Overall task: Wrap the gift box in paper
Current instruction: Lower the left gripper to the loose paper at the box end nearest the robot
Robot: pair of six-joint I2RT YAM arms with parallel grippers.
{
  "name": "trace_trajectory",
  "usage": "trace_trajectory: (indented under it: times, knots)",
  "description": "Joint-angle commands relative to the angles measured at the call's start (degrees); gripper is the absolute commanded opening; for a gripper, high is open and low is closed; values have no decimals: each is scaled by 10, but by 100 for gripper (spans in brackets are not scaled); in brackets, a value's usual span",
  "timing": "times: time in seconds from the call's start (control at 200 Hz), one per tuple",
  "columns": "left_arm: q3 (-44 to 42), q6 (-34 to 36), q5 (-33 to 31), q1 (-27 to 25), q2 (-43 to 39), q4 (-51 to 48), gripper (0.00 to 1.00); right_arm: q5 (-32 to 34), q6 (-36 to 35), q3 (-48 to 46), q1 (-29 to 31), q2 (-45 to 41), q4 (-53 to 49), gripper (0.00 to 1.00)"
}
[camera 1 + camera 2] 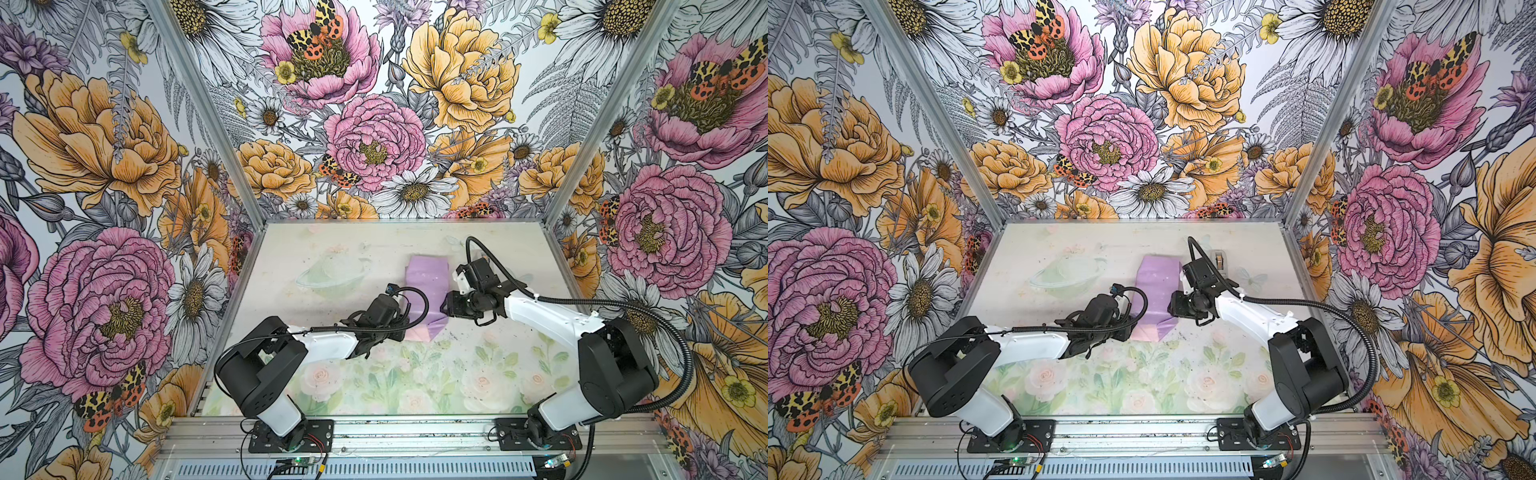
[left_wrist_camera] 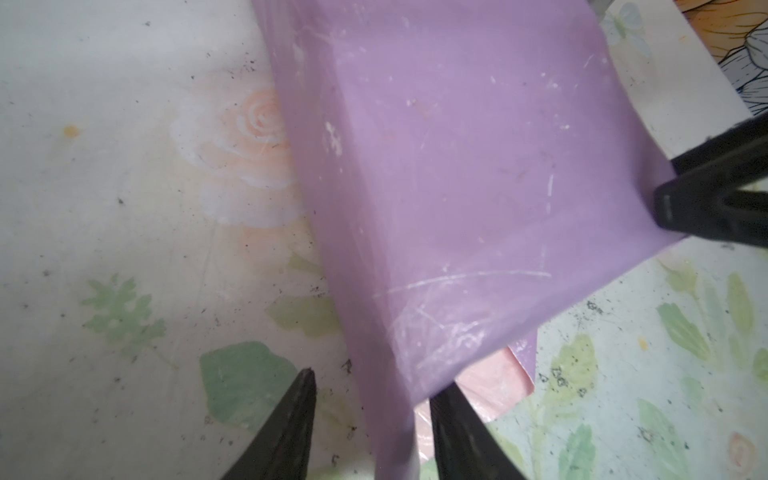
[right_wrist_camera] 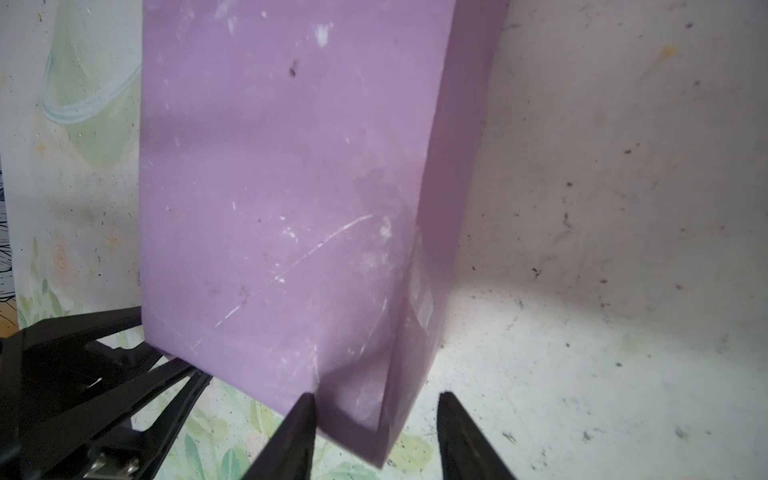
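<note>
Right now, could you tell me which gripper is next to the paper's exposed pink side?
The left gripper: the paper shows pink beside its finger; the right gripper straddles an all-lilac corner.

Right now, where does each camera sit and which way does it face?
Top views: high above the bases, looking down on the table; both arms whole.
Left wrist: behind the left gripper, facing the lilac paper; its two fingertips show.
Right wrist: behind the right gripper, facing the paper; its fingertips show.
Shared: each wrist view catches the other gripper.
</note>
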Motion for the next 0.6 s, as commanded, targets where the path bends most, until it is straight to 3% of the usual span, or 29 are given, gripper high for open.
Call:
trace_trajectory:
  times: [0.0, 0.335, 0.595]
  knots:
    - [13, 2, -33, -5, 3, -8, 43, -14, 5, -8, 4, -11, 23, 50]
    - [30, 5, -52, -17, 17, -14, 33, -11, 40, -9, 1, -17, 28, 50]
    - [40, -4, -89, -29, 24, -37, 32, 25, 70, -5, -3, -15, 27, 51]
